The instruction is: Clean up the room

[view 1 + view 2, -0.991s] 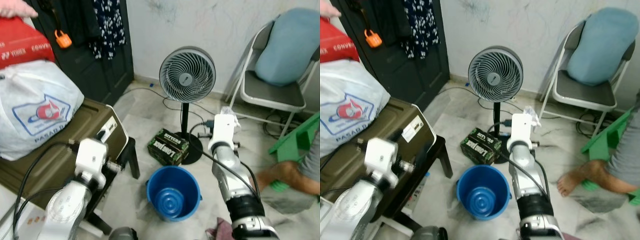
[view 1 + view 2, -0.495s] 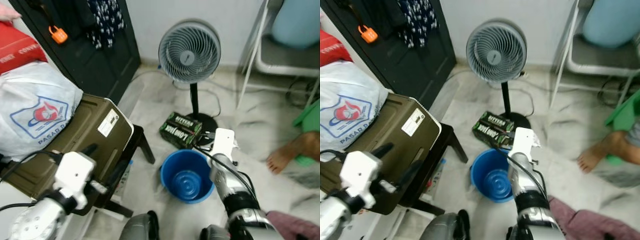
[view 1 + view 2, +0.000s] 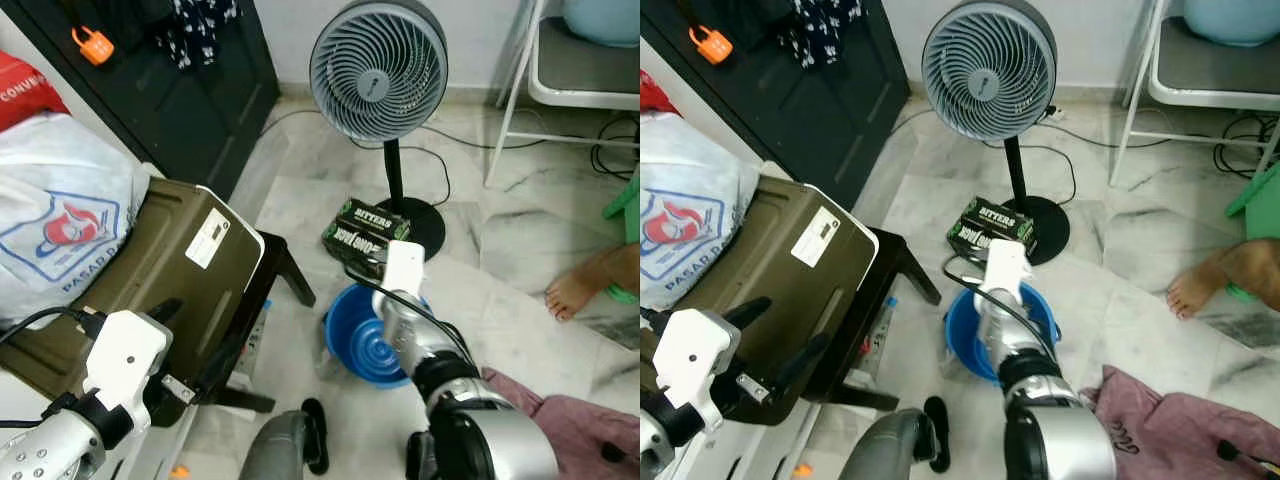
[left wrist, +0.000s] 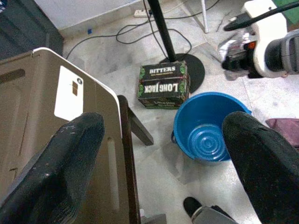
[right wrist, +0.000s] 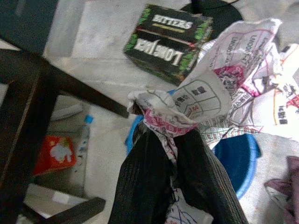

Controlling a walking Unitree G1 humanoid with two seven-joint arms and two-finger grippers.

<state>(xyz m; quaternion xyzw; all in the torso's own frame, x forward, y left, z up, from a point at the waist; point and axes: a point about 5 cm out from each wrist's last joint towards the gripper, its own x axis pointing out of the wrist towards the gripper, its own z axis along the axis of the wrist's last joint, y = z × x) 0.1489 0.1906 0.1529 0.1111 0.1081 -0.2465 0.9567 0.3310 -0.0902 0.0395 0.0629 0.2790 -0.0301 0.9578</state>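
Right end effector, fingers pinching a crumpled printed wrapper, above the blue bucket, boxed bottles just beyond; left end effector, fingers spread, beside the olive case.

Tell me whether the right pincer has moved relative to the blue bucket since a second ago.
Yes. The right pincer, shut on crumpled paper, moved from beside the fan stand to above the blue bucket.

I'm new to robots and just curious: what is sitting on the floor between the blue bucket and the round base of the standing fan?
A dark green carton printed "Long Jack Bitters" lies between the blue bucket and the fan base, as the left wrist view shows.
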